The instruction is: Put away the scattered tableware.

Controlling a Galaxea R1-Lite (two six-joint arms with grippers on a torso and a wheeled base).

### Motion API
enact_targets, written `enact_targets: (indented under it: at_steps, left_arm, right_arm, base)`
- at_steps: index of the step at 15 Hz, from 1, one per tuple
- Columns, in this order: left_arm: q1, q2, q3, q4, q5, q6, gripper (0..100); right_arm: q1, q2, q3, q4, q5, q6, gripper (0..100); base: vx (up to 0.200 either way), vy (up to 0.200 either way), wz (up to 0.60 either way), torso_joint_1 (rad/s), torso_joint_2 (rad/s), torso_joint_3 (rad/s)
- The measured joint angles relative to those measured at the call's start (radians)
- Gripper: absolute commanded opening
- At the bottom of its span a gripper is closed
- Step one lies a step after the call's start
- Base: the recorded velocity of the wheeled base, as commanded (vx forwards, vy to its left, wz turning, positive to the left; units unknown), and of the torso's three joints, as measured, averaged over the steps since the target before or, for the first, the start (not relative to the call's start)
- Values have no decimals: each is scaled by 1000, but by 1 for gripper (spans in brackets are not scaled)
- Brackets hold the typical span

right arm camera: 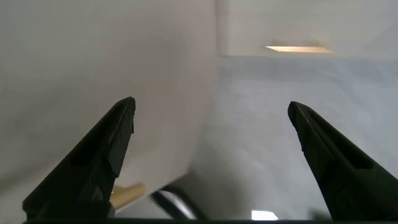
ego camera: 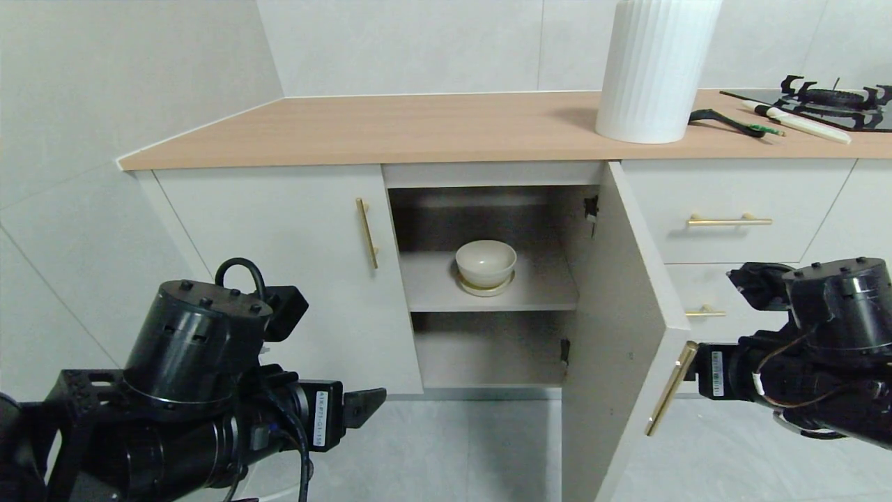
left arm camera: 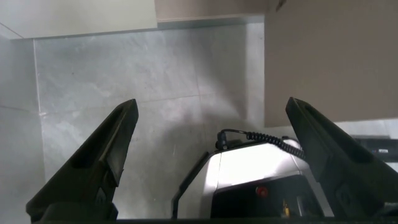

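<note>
Cream glazed ceramic bowl (ego camera: pixel 486 261) on a matching small plate (ego camera: pixel 486 288), at the middle of the upper shelf (ego camera: pixel 543 286) of the pale cabinet; its right-hand door (ego camera: pixel 627 307) with a brass bar handle (ego camera: pixel 671 388) stands swung open, leaving the shelf's right end in view. Wooden worktop (ego camera: pixel 390 129): tall white ribbed cylinder (ego camera: pixel 655 70) near the front edge; black-handled utensil (ego camera: pixel 725 122), white-handled knife (ego camera: pixel 801 123) and black gas hob (ego camera: pixel 833 97) toward the right end. Left gripper (left arm camera: pixel 211 109) over grey floor tiles, right gripper (right arm camera: pixel 211 106) just beside the door handle, both jaws spread wide and holding nothing; the small white stickers on the wrists are too small to read in full.
</note>
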Motion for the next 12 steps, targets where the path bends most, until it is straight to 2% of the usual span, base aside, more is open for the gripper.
enact_targets:
  at_steps: [3, 8, 10, 12]
  left_arm:
    - [0, -10, 0, 0, -1, 0, 100]
    - [-11, -22, 3, 0, -2, 6, 100]
    - [-22, -18, 5, -1, -2, 7, 100]
    - [-29, -12, 5, -1, -2, 7, 100]
  right_arm:
    - [40, 64, -40, -52, 80, -7, 100]
    - [67, 208, -221, -60, 112, -36, 100]
    - [69, 248, -251, -75, 124, -31, 100]
    - [69, 288, -257, -158, 122, -9, 100]
  base:
    - [0, 0, 0, 0, 0, 0]
    - [0, 0, 0, 0, 0, 0]
    - [0, 0, 0, 0, 0, 0]
    - [0, 0, 0, 0, 0, 0]
